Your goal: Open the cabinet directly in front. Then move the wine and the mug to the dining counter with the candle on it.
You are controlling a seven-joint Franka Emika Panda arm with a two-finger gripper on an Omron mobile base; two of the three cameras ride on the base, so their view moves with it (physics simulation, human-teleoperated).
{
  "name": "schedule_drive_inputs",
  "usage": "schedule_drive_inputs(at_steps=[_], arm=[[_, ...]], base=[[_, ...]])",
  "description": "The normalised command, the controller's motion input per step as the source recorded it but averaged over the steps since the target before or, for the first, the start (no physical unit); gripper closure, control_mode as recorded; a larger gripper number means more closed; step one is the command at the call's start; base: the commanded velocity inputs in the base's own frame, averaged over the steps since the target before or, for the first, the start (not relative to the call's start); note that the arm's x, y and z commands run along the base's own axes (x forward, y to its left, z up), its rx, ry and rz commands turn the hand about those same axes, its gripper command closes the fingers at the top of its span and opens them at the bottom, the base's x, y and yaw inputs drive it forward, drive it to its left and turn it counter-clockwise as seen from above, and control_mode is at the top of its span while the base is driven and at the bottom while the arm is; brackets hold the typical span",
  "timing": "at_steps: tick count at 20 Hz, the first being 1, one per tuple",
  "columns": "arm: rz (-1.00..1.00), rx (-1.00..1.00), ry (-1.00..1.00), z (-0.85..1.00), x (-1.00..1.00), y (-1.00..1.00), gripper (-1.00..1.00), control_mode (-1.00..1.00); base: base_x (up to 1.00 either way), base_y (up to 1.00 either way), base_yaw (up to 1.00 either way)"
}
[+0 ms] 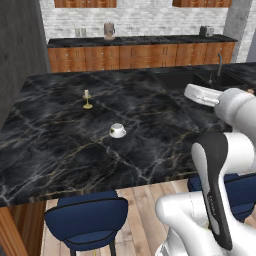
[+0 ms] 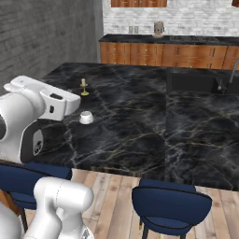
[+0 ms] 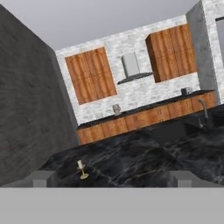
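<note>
Right now my gripper stands wide open with nothing between its fingers, held above the near edge of the dining counter. On that black marble top the mug sits alone, and the candle stands at about eleven o'clock from it, well apart. Blue stools tuck under the near edge.

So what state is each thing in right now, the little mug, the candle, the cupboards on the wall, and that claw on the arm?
Small white rounded mug: standing upright on the black marble island top, apart from the candle.
Pale cream candle on its golden stemmed holder: upright, no flame that I can make out.
Reddish-brown wooden wall cabinets: doors closed.
Gripper: open, holding nothing.
Blue stools: tucked at the island's edge.
</note>
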Motion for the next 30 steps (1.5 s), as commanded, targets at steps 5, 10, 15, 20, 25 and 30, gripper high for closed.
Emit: schedule_drive_inputs(at_steps=[5, 10, 15, 20, 25, 30], arm=[[-0.07, 0.05, 0.61, 0.72, -0.42, 0.00, -1.00, -1.00], [-0.07, -0.01, 0.67, -0.11, -0.30, 0.00, -1.00, -1.00], [0.00, 0.00, 0.02, -0.12, -0.13, 0.00, -1.00, 1.00], [0.00, 0.00, 0.00, 0.00, 0.00, 0.00, -1.00, 1.00], [0.00, 0.00, 0.00, 0.00, 0.00, 0.00, -1.00, 1.00], [0.00, 0.00, 0.00, 0.00, 0.00, 0.00, -1.00, 1.00]], base=[[0.00, 0.00, 0.00], [0.00, 0.00, 0.00], [-0.40, 0.00, 0.02], [-1.00, -0.13, -0.06], [-0.38, -0.18, -0.86], [0.00, 0.00, -1.00]])
